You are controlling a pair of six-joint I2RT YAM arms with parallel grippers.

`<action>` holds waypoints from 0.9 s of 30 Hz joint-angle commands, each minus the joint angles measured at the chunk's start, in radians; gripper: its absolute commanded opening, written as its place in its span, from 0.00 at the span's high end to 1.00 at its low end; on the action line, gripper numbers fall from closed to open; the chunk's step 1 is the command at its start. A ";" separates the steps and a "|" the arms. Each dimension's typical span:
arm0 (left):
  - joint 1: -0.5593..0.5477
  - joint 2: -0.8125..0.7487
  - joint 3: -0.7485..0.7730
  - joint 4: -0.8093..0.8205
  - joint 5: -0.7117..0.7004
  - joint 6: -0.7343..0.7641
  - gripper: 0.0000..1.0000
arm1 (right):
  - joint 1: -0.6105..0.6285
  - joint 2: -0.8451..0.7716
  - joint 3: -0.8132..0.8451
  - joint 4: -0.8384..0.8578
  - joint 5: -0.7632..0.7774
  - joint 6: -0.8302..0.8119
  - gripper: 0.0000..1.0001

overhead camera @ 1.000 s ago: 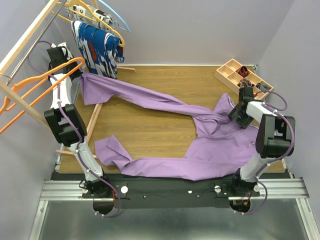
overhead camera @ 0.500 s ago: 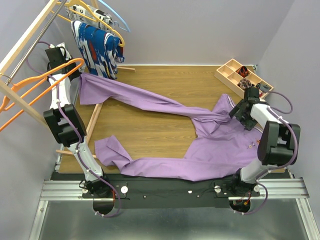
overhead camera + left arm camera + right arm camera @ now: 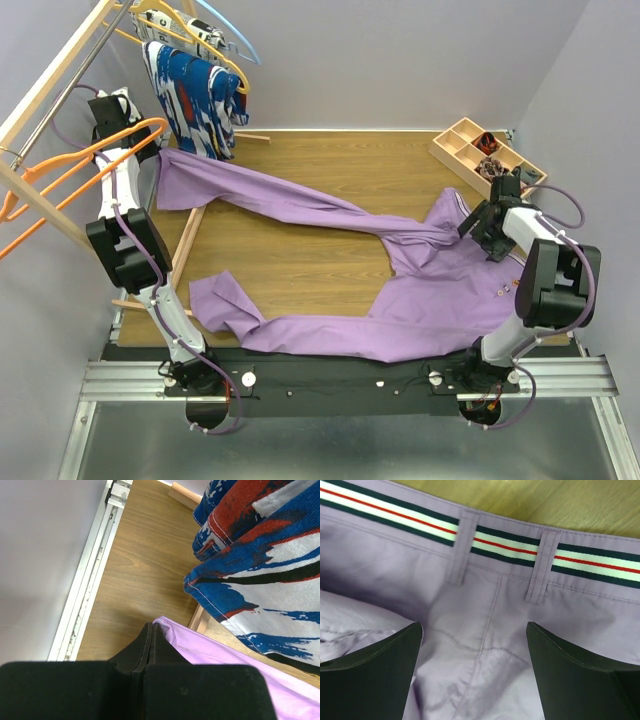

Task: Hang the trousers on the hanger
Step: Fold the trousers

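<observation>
At the far left of the top view, the orange hanger (image 3: 150, 124) is by the wooden rack (image 3: 50, 80), not touching the trousers (image 3: 300, 205). The left gripper (image 3: 149, 629) has its fingers pressed together. The lilac cloth edge is just beside their tips, and I cannot tell if it is pinched. The trousers lie across the table (image 3: 320, 150), with 2 legs going to the left and the waist at the right. There the right gripper (image 3: 471, 626) is wide open above the striped waistband (image 3: 510, 542) and holds nothing.

Lilac trousers (image 3: 440, 290), green-white-red striped waistband (image 3: 510, 545), orange hanger (image 3: 60, 158), blue-white-red patterned garment (image 3: 190, 90)
</observation>
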 commanded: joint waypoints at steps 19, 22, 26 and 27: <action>0.023 0.023 0.037 0.001 -0.028 0.027 1.00 | -0.118 -0.098 0.103 0.066 -0.402 -0.073 0.08; 0.023 0.031 0.044 -0.008 -0.030 0.031 1.00 | -0.139 -0.115 0.107 0.068 -0.427 -0.077 0.08; 0.024 0.029 0.038 -0.002 -0.025 0.027 1.00 | -0.139 -0.093 0.071 0.059 -0.331 -0.108 0.09; 0.024 0.031 0.041 -0.003 -0.025 0.027 1.00 | -0.139 -0.072 0.057 0.059 -0.321 -0.109 0.09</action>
